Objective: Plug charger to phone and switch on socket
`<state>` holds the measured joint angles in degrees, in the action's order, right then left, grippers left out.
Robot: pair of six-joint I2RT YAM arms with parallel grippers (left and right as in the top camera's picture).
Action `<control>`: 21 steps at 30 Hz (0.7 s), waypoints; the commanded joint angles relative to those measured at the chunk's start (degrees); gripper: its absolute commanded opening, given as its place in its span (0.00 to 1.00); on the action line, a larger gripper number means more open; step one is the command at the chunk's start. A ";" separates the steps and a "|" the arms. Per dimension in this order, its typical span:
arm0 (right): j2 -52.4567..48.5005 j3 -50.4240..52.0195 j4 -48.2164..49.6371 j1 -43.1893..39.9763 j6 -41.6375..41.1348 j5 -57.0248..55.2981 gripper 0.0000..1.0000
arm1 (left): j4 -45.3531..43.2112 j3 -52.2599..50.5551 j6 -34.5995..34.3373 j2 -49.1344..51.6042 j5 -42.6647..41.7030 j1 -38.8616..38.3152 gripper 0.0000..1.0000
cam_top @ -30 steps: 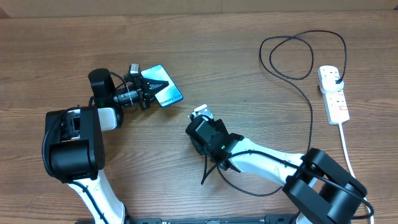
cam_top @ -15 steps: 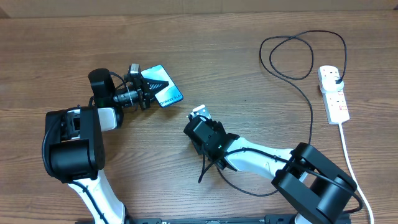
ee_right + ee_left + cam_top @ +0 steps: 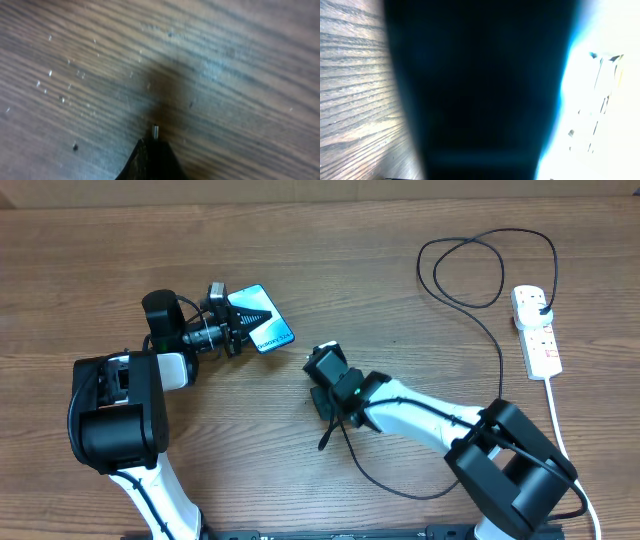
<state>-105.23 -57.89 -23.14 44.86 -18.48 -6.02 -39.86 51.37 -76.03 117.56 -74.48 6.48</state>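
Charger [image 3: 499, 370] loops across the table [image 3: 380, 260] between phone [image 3: 272, 332] and socket [image 3: 537, 335].

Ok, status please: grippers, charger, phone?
Left gripper shut on phone. Right gripper shut on charger tip. Tip not yet at phone; nothing between them.

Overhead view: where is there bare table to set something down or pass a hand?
Bare: the far strip from the phone across to the charger loop, and the wood between the right hand and the cable's long run. Crowded: around the left hand on the phone, and by the socket.
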 commanded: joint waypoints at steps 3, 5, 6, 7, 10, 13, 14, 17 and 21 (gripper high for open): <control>3.87 -2.36 -2.29 -5.44 -2.51 24.90 0.04 | -0.44 1.01 1.70 -0.11 -3.87 -0.07 0.04; 6.67 -2.16 -2.40 -7.50 -1.99 32.89 0.04 | -0.70 1.01 1.70 -0.11 -5.42 -0.07 0.04; 7.96 -2.16 -2.75 -8.41 -1.20 35.78 0.04 | -0.94 1.01 1.68 -0.11 -6.21 -0.07 0.04; 8.59 -2.16 -3.04 -8.94 -0.92 36.98 0.04 | -1.18 1.01 1.68 -0.11 -6.64 -0.07 0.04; 10.73 -2.08 -3.98 -12.31 0.20 42.42 0.04 | -1.36 1.01 1.49 -0.13 -8.79 -0.20 0.04; 10.91 -2.03 -4.02 -15.37 2.51 51.47 0.04 | -2.78 1.01 1.53 -0.13 -9.97 -1.01 0.04; 10.91 -1.92 -4.00 -15.93 2.51 53.07 0.04 | -4.22 1.01 1.49 -0.13 -10.08 -1.42 0.04; 10.91 -0.42 -3.08 -17.99 2.82 59.10 0.04 | -8.55 1.01 0.42 -0.13 -9.14 -3.91 0.04; 10.95 1.90 -2.01 -20.63 3.21 63.84 0.04 | -9.11 1.03 -1.09 -0.13 -6.84 -7.08 0.04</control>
<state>-95.79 -57.95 -25.39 26.28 -16.43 50.70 -47.86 51.37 -76.27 117.58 -81.69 1.85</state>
